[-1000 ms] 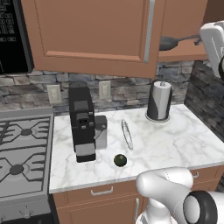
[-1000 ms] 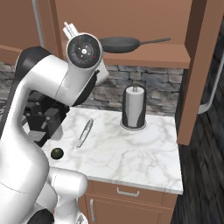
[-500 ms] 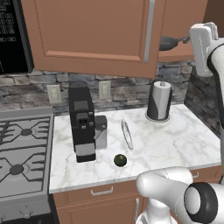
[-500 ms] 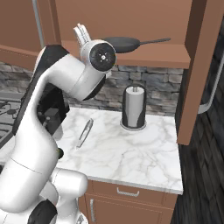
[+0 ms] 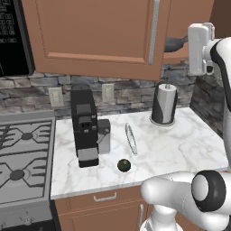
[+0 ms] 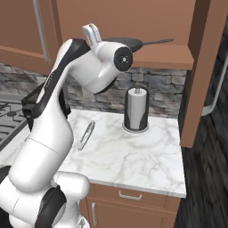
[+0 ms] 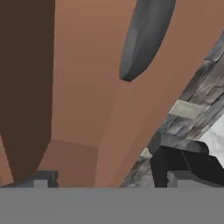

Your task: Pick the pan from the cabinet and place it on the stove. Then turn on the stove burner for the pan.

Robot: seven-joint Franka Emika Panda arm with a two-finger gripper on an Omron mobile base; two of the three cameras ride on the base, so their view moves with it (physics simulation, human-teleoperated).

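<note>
Up high, gripper [image 6: 92, 33] spread wide and empty, raised just beside the pan [image 6: 129, 42]. Pan sat near the front edge of the open cabinet [image 6: 178, 55] shelf, handle toward the right edge, above the paper-towel roll [image 6: 136, 109].

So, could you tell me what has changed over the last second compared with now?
The arm has swung its hand up and in toward the pan in the open cabinet. The gripper is open with nothing taken hold of. The pan lies untouched on the shelf, and the paper towel roll, coffee machine and counter items are as they were.
</note>
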